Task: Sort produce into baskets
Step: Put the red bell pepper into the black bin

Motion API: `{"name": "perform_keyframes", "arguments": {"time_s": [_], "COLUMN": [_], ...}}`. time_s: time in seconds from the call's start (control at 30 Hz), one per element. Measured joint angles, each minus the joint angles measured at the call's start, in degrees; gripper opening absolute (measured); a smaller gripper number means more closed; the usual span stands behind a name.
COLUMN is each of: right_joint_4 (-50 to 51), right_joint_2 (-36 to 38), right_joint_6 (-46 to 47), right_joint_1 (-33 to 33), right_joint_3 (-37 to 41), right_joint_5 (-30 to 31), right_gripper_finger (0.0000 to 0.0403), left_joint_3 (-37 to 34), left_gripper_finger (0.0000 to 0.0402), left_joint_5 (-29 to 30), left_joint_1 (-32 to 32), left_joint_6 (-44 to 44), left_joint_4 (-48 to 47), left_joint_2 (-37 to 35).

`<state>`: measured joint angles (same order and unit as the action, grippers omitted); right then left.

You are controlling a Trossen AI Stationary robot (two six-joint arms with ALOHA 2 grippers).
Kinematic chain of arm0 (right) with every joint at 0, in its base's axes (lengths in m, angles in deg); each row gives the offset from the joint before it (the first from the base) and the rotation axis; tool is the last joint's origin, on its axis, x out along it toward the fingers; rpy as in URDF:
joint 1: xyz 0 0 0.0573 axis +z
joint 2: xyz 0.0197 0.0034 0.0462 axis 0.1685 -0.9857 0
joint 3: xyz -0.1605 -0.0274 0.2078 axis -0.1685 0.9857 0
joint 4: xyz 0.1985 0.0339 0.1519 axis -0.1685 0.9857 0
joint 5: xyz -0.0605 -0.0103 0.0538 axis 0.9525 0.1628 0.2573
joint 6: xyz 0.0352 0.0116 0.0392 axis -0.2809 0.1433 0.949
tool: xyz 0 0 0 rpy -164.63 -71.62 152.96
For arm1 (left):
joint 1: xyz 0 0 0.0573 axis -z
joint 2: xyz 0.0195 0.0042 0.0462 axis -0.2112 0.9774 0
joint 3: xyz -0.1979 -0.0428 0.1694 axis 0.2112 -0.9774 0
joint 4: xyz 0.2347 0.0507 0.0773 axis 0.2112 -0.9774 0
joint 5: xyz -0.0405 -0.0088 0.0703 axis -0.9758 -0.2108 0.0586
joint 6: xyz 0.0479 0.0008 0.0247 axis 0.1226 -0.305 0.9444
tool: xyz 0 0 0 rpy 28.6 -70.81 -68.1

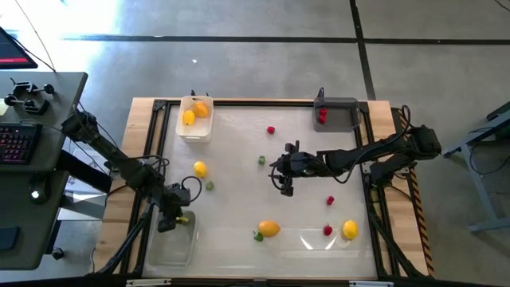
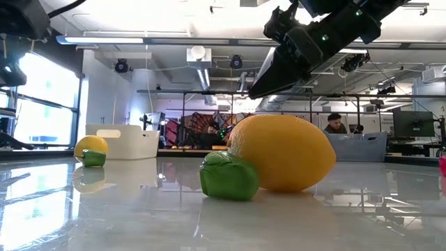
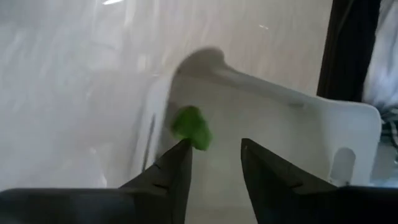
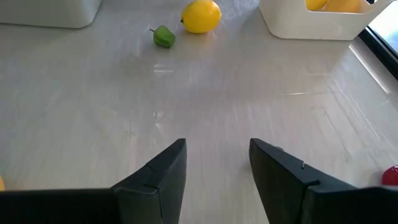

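Clear tray (image 1: 169, 247) faint; red piece (image 4: 390, 176) cut by edge.

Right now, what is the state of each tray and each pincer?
White tray: holds yellow and orange pieces.
Dark grey tray: holds red pieces.
Clear tray: a green piece is over it.
Left pincer: open above the clear tray, green piece just beyond its tips.
Right pincer: open, empty, over the bare table.

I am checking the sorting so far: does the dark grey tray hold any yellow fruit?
No, in the high view the dark grey tray holds only red pieces; the yellow fruits lie in the white tray and on the table.
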<state>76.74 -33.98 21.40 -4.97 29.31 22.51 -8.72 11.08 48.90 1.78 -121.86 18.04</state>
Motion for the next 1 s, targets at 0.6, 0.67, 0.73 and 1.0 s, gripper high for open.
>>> {"name": "perform_keyframes", "arguments": {"time_s": [0.6,0.67,0.73,1.0], "right_joint_4": [0.42,0.42,0.44,2.12], "right_joint_2": [-0.02,-0.02,-0.02,-0.02], "right_joint_6": [-0.16,-0.3,-0.31,-0.31], "right_joint_1": [0.14,0.28,0.28,0.14], "right_joint_3": [0.0,0.0,0.0,0.0], "right_joint_5": [2.02,2.12,2.12,1.71], "right_gripper_finger": [0.0167,0.0167,0.0167,0.0167], "left_joint_3": [0.11,0.11,0.11,0.11], "left_gripper_finger": [0.0035,0.0015,0.0004,0.0003], "left_joint_5": [-3.62,-3.44,-2.99,-6.7], "left_joint_1": [-14.33,-18.25,-22.11,-33.02], "left_joint_6": [34.05,39.6,44.63,61.15], "left_joint_4": [14.06,15.01,16.54,28.92], "left_joint_2": [-7.1,-7.45,-7.19,-0.56]}}
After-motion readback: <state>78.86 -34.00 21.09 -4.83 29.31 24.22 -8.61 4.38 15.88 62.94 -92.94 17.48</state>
